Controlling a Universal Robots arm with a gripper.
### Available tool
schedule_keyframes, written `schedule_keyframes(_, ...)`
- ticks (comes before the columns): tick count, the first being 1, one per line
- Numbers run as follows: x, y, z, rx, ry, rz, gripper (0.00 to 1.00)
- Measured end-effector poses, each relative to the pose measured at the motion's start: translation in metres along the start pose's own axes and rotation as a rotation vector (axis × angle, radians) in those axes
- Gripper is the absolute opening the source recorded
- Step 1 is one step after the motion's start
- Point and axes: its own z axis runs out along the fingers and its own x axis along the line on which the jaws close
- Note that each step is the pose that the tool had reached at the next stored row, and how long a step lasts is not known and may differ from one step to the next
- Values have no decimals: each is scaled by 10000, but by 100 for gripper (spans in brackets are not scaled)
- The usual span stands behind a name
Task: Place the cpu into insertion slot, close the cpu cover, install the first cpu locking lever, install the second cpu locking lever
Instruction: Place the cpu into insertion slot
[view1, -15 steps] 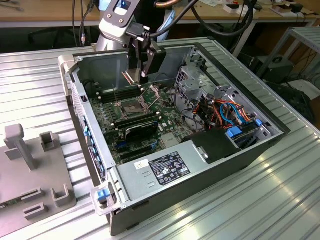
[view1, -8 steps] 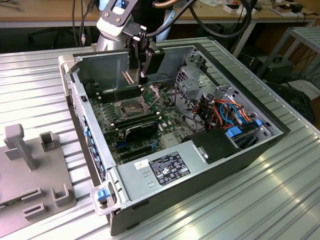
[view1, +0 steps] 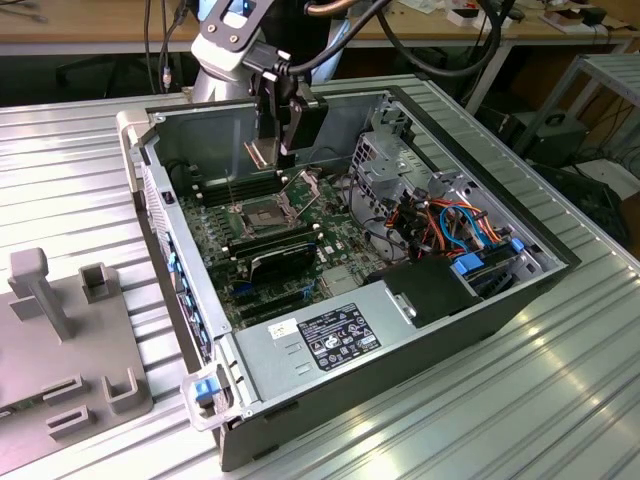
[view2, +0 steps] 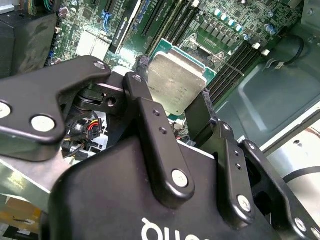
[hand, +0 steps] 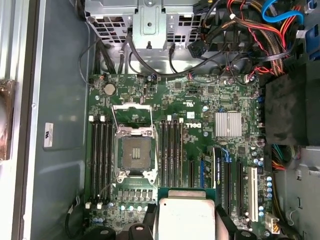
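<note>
End effector (view2: 174, 85) clenched on flat silver-grey square cpu (hand: 186, 217), above open grey computer case (view1: 420, 392) | case on ribbed aluminium table (view1: 565, 400) | wooden table (view1: 90, 25) far behind

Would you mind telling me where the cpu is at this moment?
The cpu is held in the gripper, in the air above the green board inside the open case, apart from the bare insertion slot seen in the first wrist view.

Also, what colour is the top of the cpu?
Silver-grey; the cpu shows best in the second wrist view.
</note>
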Motion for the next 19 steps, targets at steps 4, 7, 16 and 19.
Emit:
schedule_keyframes(4,0,0,0,1,-2,57,55)
schedule_keyframes(7,0,0,0,2,-4,104,55)
schedule_keyframes(16,2,0,10,8,-13,306,55)
schedule_keyframes(19,7,-3,23,11,-19,458,55)
